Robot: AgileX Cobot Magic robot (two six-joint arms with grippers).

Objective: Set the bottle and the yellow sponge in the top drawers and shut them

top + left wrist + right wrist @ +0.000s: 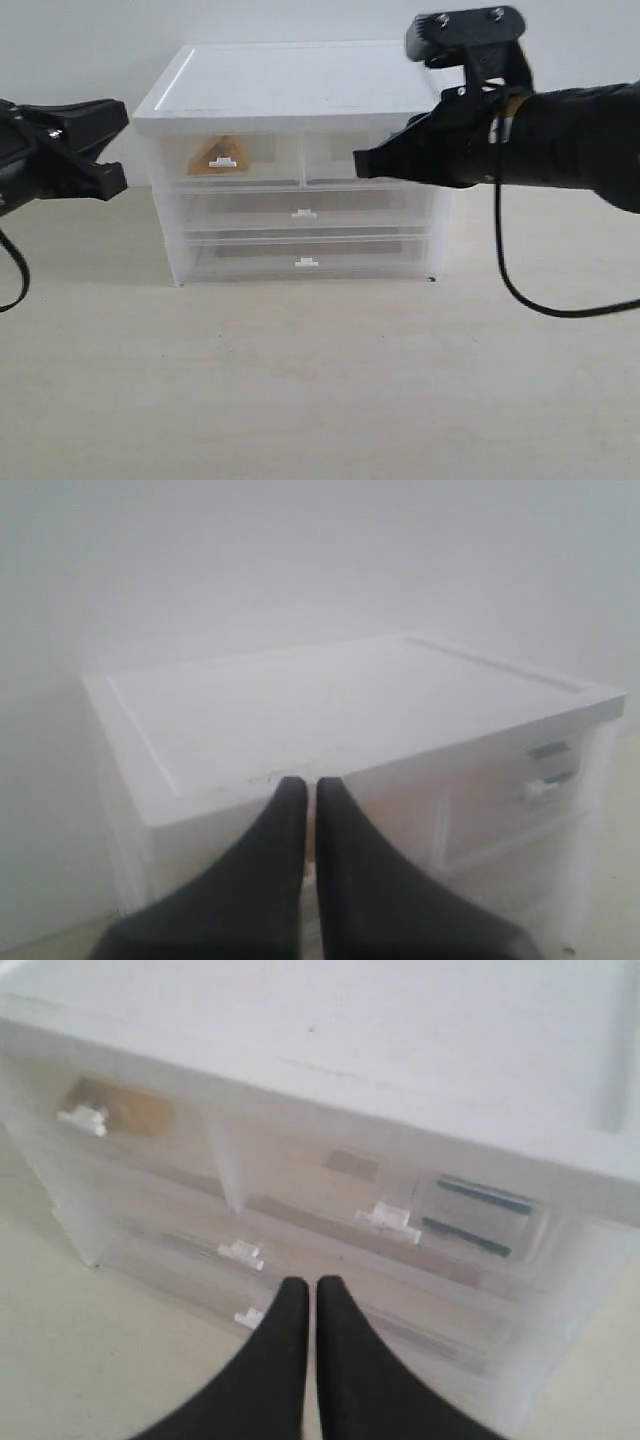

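Pale tabletop (pixel 300 400) bears shut top drawers (pixel 262 156); left gripper (pixel 310 786) and right gripper (pixel 303 1286) pinched narrow, empty.

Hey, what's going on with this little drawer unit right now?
The yellow sponge lies in the top left drawer and the bottle shows through the top right drawer; both look pushed in. The right gripper, shut and empty, is in front of the right drawer. The left gripper, also shut and empty, hangs beside the unit.
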